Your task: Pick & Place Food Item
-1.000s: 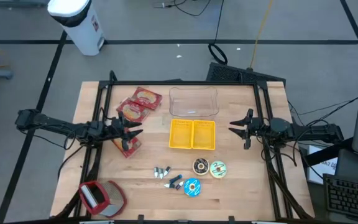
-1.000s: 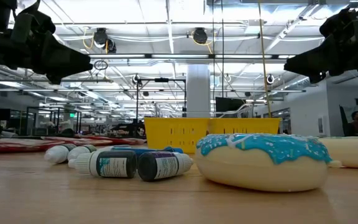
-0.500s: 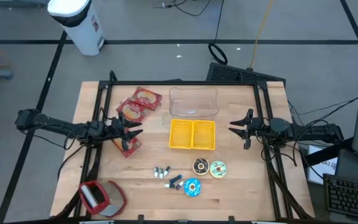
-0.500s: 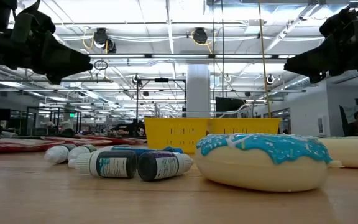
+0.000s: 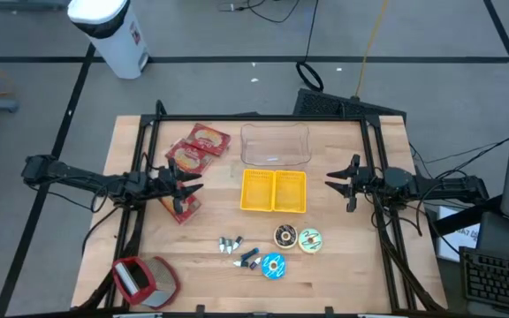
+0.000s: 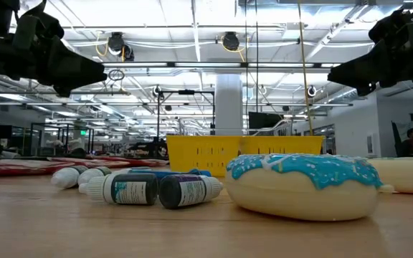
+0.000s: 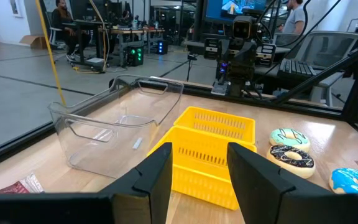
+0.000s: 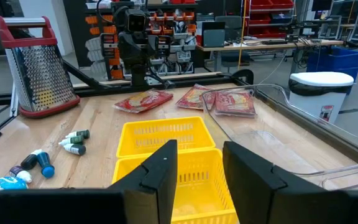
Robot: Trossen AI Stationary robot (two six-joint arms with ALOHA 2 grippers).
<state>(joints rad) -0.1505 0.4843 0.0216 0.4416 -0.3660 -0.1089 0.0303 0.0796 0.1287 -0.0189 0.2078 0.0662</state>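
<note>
I can't read any writing: the labels on the small bottles [image 6: 153, 190] and on the red food packets [image 5: 198, 148] are too small to make out. Nothing differs from a second ago. My left gripper [image 5: 189, 183] hovers by the packets, my right gripper [image 5: 332, 183] beside the yellow basket [image 5: 274, 191]; both have fingers apart, holding nothing. The three donuts [image 5: 297, 238] lie on the table [image 5: 343, 283], near the basket's front.

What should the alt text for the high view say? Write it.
Overhead view of a wooden table: a yellow basket sits mid-table between the open, empty left gripper and right gripper, with a clear tub behind it and three donuts in front.
</note>
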